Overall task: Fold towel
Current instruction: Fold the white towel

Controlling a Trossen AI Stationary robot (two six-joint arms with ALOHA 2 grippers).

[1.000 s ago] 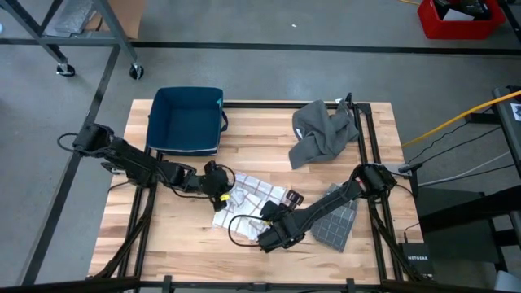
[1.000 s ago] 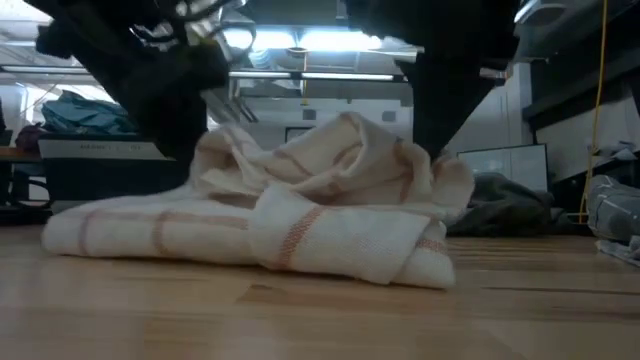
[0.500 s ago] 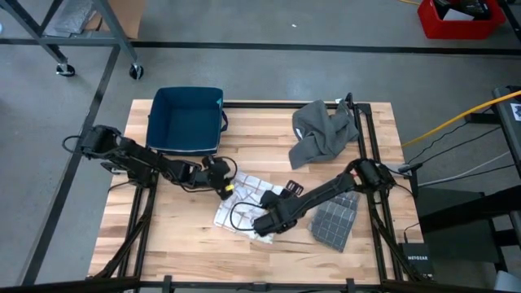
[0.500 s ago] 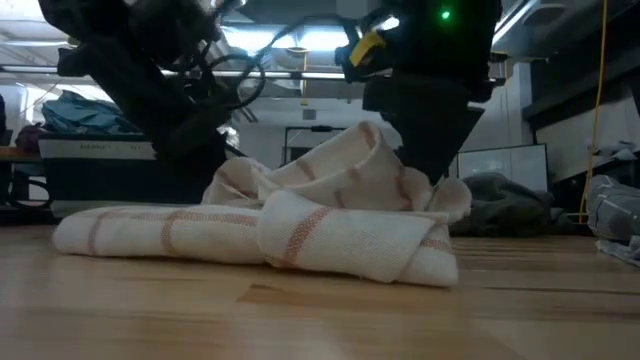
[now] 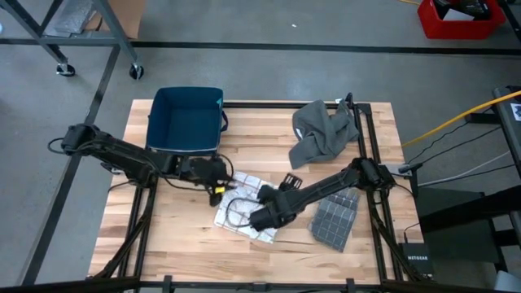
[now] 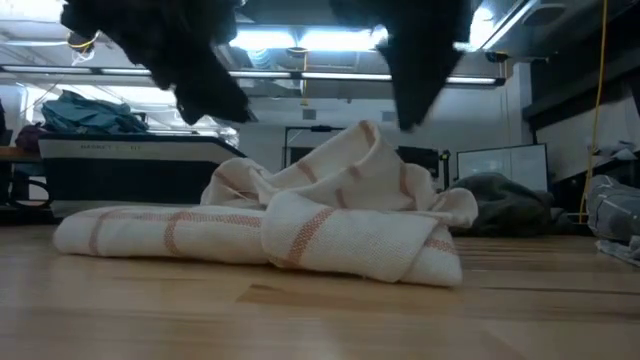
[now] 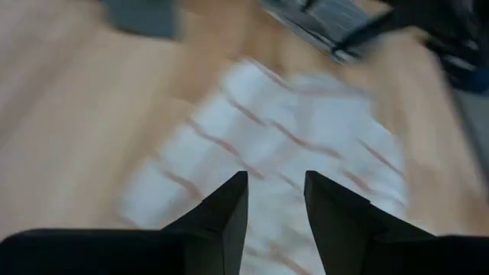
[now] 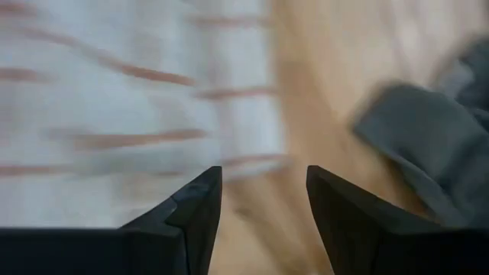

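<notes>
The towel, white with red stripes, lies bunched on the wooden table; in the low view the towel shows a raised fold over a flatter layer. My left gripper hovers open over the towel's left edge. In the left wrist view, my left gripper has the towel ahead of it. My right gripper hovers open above the towel's far right part. In its own view, my right gripper hangs over the towel's edge. Neither touches the cloth.
A blue bin stands at the far left. A crumpled grey cloth lies at the far right. A folded grey towel lies right of the striped one. Bare wood shows near the front left.
Both grippers have let go of the towel and risen clear of it. My right gripper has also drawn toward the far edge. The towel stays bunched where it was, its raised fold standing on its own.
</notes>
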